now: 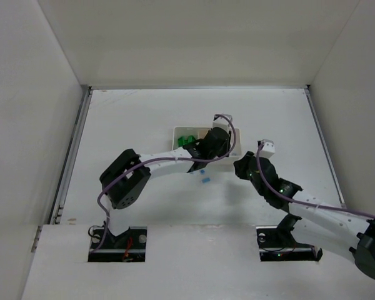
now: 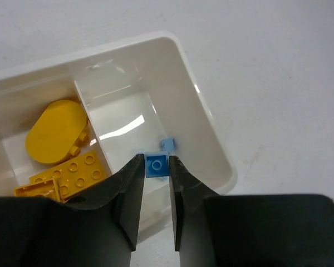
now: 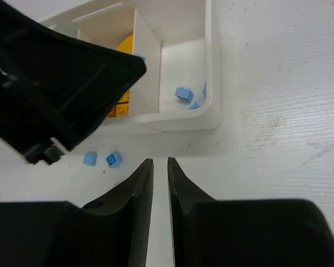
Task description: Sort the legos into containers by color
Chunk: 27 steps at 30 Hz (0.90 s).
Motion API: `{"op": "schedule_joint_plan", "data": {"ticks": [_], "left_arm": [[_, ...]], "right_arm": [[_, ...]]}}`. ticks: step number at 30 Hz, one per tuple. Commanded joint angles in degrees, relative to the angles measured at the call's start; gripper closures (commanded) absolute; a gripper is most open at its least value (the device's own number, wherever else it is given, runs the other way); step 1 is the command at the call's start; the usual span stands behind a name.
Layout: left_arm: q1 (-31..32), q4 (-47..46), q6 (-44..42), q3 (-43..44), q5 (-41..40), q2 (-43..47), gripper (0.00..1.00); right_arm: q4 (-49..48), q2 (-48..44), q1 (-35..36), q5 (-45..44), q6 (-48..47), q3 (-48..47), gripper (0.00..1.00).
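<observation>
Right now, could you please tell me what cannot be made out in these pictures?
- Top view: the left gripper covers its blue brick and most of the tray; the loose blue bricks are too small for detail.
- Left wrist: the left edge cuts off the compartment holding the green bricks.
- Right wrist: the left arm hides the tray's left part; the yellow bricks barely show.

The tray [image 1: 177, 130] sits at frame centre on the table [image 1: 131, 119]. Some bricks [image 1: 187, 140] lie in its left compartment; loose bricks [image 1: 205, 180] lie just below it.
</observation>
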<state>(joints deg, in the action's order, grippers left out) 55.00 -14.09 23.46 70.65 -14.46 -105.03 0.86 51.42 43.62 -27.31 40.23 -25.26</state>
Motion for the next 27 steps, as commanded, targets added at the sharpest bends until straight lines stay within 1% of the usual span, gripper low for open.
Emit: {"op": "schedule_joint_plan", "data": {"ticks": [1,3,5,8,11,16,20,23,27], "left_arm": [[0.0,-0.2,-1.2,4.3,1.0,-0.7,0.73],[0.1,-0.6,-1.2,4.3,0.8,-0.1,0.64],[-0.1,-0.9,-1.2,3.1,0.7,1.8,0.62],[-0.6,-1.6,-1.2,-1.5,-0.3,6.1,0.62],[-0.6,-1.8,-0.4,-9.3,-2.1,12.4,0.67],[0.3,-1.1,1.4,-22.5,-6.4,23.3,0.74],[0.8,0.3,4.7,-30.7,-8.7,30.1,0.74],[0.4,1.2,7.2,-34.5,-9.0,31.6,0.74],[0.1,-0.1,8.6,-36.6,-8.7,28.4,0.7]], "right_arm": [[-0.2,-1.3,0.6,-1.1,0.8,0.5,0.77],[-0.2,-1.6,1.3,-0.8,0.8,0.6,0.76],[-0.5,-1.6,2.2,-0.7,0.5,0.6,0.75],[-1.4,0.0,4.1,0.2,-0.1,-0.3,0.74],[-3.6,4.1,6.7,1.6,-1.4,-1.6,0.75],[-7.7,13.5,11.2,2.3,-2.7,-4.4,0.78],[-10.4,18.3,11.5,2.4,-2.9,-5.9,0.77],[-10.8,19.9,11.5,2.4,-2.9,-6.8,0.76],[-10.7,20.7,11.5,2.4,-3.0,-7.4,0.76]]}}
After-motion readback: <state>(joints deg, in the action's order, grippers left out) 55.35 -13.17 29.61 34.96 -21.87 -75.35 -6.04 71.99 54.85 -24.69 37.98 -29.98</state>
